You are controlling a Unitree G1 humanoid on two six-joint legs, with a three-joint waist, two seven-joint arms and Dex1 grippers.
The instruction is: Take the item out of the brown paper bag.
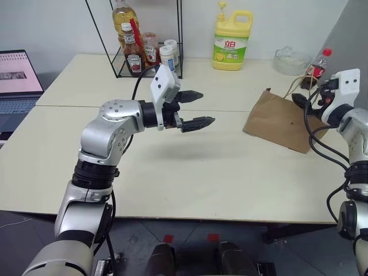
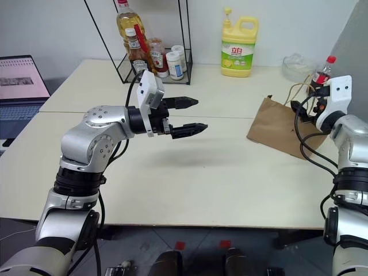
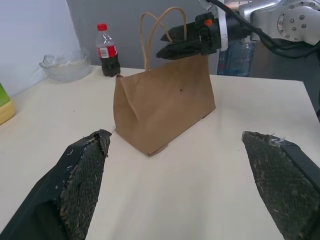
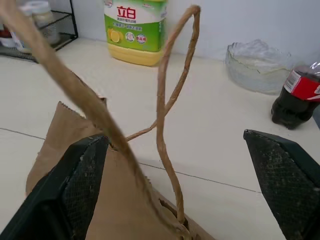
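The brown paper bag lies on the right side of the table, its two cord handles rising at its far end. The item is hidden from view. My right gripper hovers at the bag's handle end, open, with the handles standing between its spread fingers and nothing gripped. My left gripper hangs over the middle of the table, pointing toward the bag and well short of it, open and empty.
A dark cola bottle with a red cap and a glass bowl stand behind the bag. A yellow dish soap bottle and a wire rack of condiments sit at the back. A laptop is far left.
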